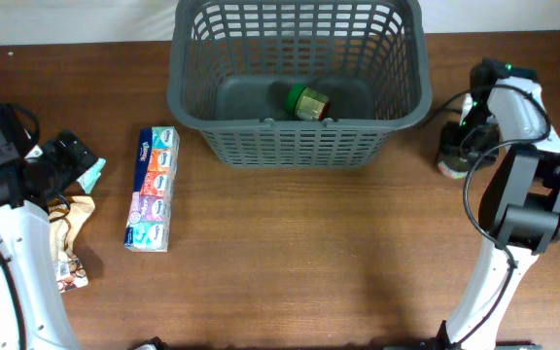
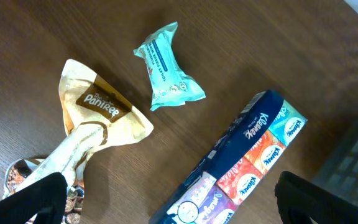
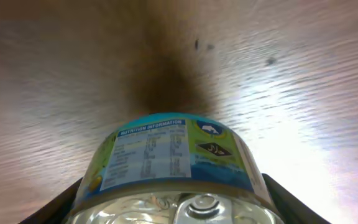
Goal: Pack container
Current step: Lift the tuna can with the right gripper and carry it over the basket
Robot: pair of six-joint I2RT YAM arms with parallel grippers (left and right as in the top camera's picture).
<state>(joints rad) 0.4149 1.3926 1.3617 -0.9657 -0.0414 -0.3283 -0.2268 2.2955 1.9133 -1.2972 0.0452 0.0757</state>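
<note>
The container (image 1: 299, 124), a dark grey slotted basket, stands at the back middle of the table with a green and gold can (image 1: 308, 101) lying on its floor. To the right of it my right gripper (image 1: 458, 146) (image 3: 176, 208) points down at the table. It is shut on a tin can (image 3: 173, 155) with a blue-green label and a pull-tab lid, its fingers pressed to both sides. At the far left my left gripper (image 1: 69, 156) (image 2: 173, 202) hangs open and holds nothing, over the table beside a teal packet (image 2: 166, 68).
A long multicolour tissue pack (image 1: 153, 188) (image 2: 241, 168) lies left of the basket. A cream and brown snack bag (image 2: 98, 118) (image 1: 71, 238) lies near the left edge. The basket's corner (image 2: 353, 168) shows at the right of the left wrist view.
</note>
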